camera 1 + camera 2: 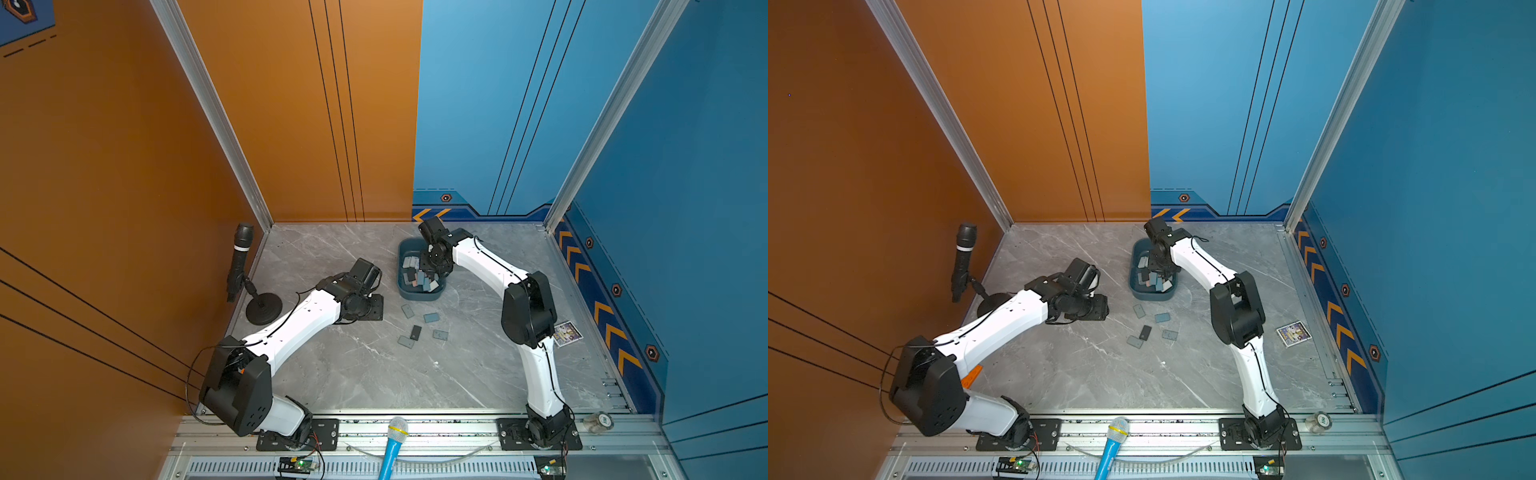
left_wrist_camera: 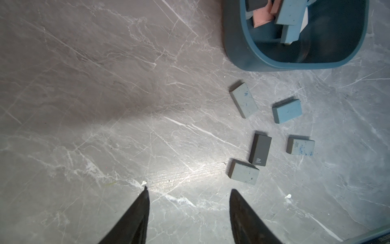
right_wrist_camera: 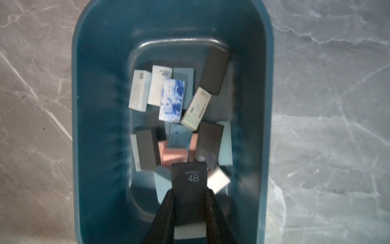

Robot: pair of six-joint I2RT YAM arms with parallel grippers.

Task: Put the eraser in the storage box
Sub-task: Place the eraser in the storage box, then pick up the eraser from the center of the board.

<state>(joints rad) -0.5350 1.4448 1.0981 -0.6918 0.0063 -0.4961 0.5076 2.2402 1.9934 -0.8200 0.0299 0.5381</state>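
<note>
Black eraser (image 3: 188, 175) (marked 4B) sits pinched in right claw (image 3: 190, 191) over storage box (image 3: 95, 105); left claw (image 2: 188, 189) spread.

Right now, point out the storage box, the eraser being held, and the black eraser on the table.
storage box (image 3: 95, 126), right wrist view, bare inner wall.
held black eraser (image 3: 188, 179), right wrist view, printed face.
loose black eraser (image 2: 260, 149), left wrist view, top face.

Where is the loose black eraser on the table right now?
In a top view the black eraser lies flat on the table, on the robot's side of the storage box, amid four grey-blue erasers.
</note>
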